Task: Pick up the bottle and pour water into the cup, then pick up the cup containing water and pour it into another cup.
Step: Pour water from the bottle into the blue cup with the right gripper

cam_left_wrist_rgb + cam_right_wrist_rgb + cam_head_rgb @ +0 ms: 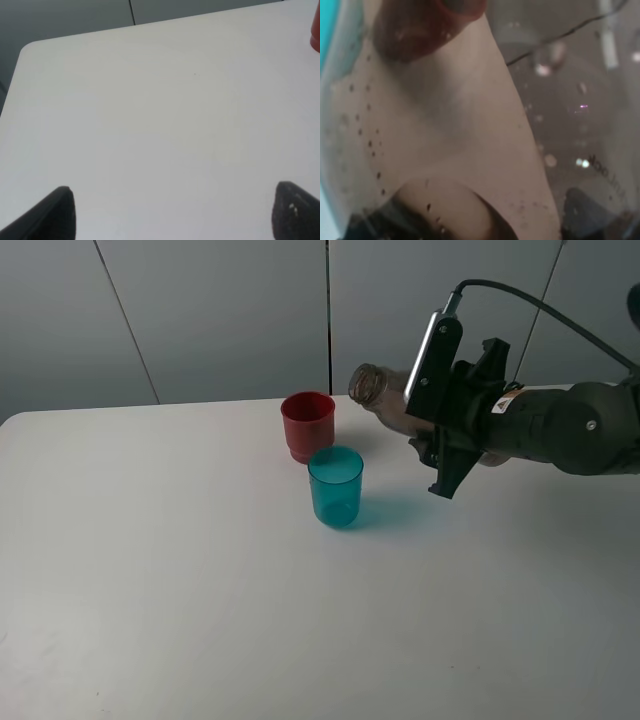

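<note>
Our right claw (436,438) clamps the bottle (378,390), tilted almost level; we should carry its mouth over the cup (335,488) before tipping it down. Our left claw (172,215) gapes empty.

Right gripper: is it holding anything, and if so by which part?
The bottle, clamped around its body by the right gripper; the neck and open mouth stick out free.

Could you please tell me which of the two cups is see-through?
The teal cup, in front; the red cup behind it is opaque.
</note>
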